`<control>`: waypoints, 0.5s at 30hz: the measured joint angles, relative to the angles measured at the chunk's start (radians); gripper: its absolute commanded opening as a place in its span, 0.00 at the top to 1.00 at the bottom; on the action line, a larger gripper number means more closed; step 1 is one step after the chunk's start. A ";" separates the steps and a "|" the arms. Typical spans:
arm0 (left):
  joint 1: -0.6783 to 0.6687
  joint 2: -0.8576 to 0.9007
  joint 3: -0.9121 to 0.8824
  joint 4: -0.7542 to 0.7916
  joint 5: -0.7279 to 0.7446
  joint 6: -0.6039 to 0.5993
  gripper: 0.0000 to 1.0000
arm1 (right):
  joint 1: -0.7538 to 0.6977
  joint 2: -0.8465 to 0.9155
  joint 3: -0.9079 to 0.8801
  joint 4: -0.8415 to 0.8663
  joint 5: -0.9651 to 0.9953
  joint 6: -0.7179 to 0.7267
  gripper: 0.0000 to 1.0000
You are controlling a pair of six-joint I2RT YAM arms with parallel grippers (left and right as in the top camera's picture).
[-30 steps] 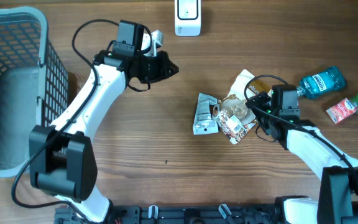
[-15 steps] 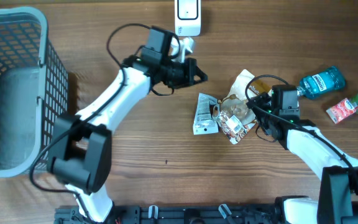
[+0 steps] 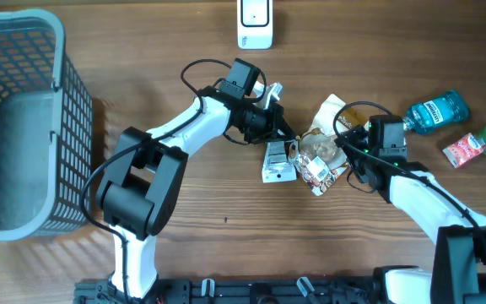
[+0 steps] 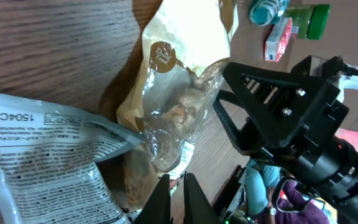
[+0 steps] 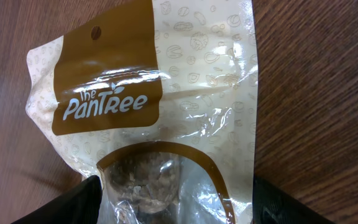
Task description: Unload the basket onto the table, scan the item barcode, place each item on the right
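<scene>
- The bag (image 3: 317, 160) lies flat on the bench (image 3: 226, 241), right of the middle, with its brown header toward the far side. A silver pouch (image 3: 275, 160) touches its left edge.
- I judge that it is light and soft: thin glossy film, a clear window, loose nuts inside. It will crinkle and may slip, and a hard squeeze could crush the contents.
- The best hold is probably the flat sealed header or a side seam, so that the film stays smooth for reading. I can see the barcode on the white label at the near end of the window.
- The right hand (image 4: 221, 85) is spread wide, with one finger at each side of the bag. Whether they press it, I cannot tell.
- The left hand (image 4: 176, 186) is clenched on nothing, near the far edge of the pouch.
- The bench is smooth wood. The scanner (image 3: 254, 21) stands at the far edge, well apart from the bag, and the left arm lies close to the way there. A basket (image 3: 74, 101) is at the left and a bottle (image 3: 433, 111) at the right.
</scene>
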 measured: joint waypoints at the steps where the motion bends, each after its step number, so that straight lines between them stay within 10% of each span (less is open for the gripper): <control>1: -0.001 0.000 0.000 0.000 0.005 0.000 0.96 | 0.000 0.000 0.000 0.000 0.000 0.001 0.23; 15: -0.025 0.050 0.000 0.045 0.032 -0.019 0.96 | 0.000 0.000 0.000 0.000 0.000 0.001 0.23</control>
